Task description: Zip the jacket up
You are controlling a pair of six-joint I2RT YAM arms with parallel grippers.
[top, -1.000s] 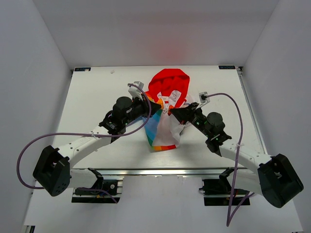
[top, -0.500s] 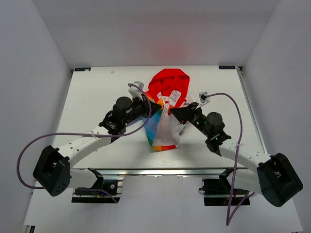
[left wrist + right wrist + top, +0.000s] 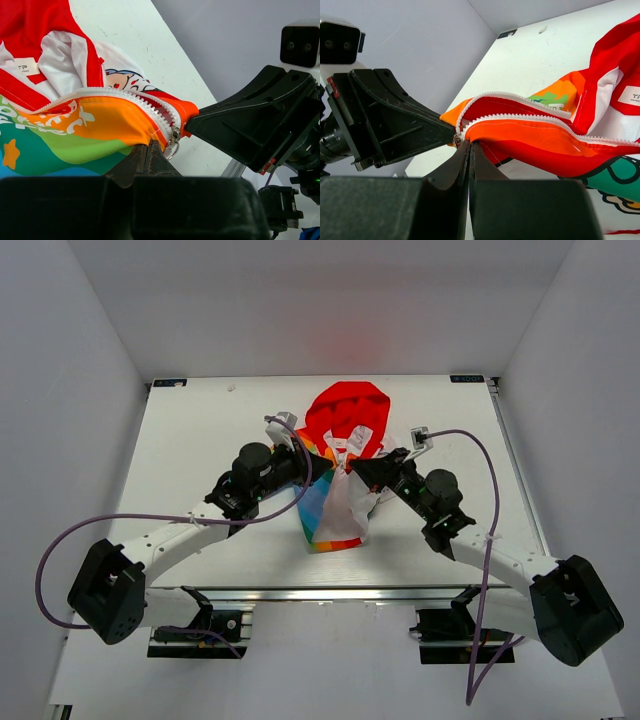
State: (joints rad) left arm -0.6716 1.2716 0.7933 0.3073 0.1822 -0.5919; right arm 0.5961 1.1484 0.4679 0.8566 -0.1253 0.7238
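From nine o'clock, the left gripper is pinching, fingers pressed together, the orange cloth just beside the zipper slider. The jacket is lying bunched in the middle of the table, red hood pointing to twelve o'clock. From three o'clock the right gripper is clamping shut at the same zipper end, on cloth or pull ring I cannot quite tell. The fabric is looking light, soft and floppy, so I'd be gripping close by the teeth, keeping it taut
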